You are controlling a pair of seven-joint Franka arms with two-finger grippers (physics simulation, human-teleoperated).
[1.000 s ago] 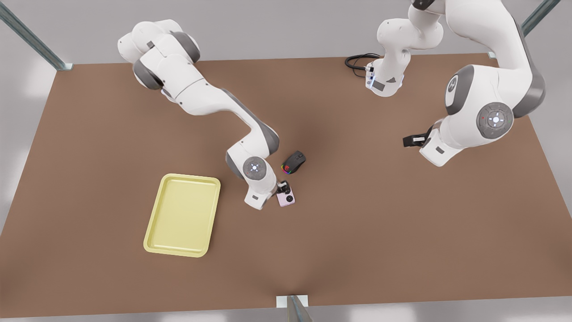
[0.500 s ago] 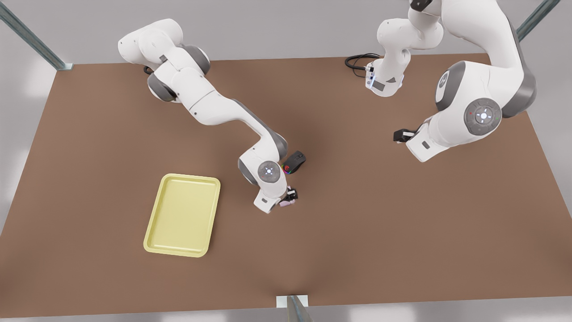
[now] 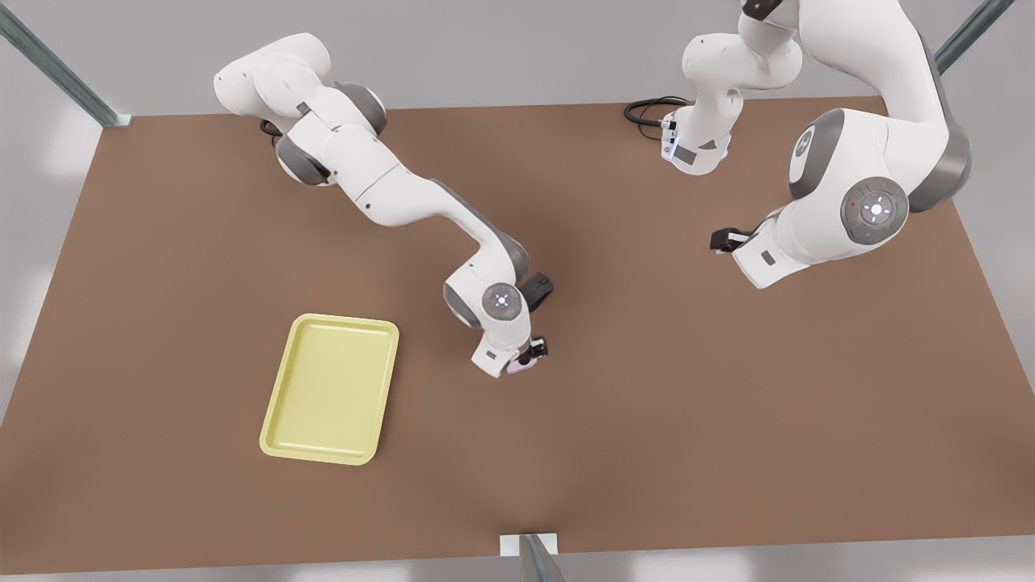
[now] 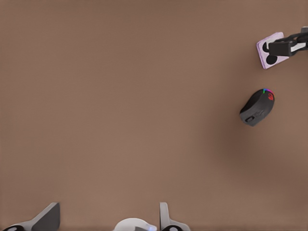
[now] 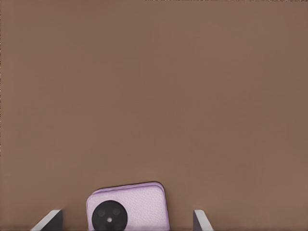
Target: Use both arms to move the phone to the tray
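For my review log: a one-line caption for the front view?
Right gripper over the phone beside the tray; left gripper waits apart.

Brown table (image 3: 728,420), grey floor (image 3: 501,56), metal frame posts (image 3: 57,69).

Your phone (image 5: 129,208) is a pale pink, squarish flat slab with a black round lens cluster on its face; it lies flat on the brown table, face up, near the middle. Your tray (image 3: 331,389), pale yellow with rounded corners and a raised rim, rests well apart toward the front view's left.
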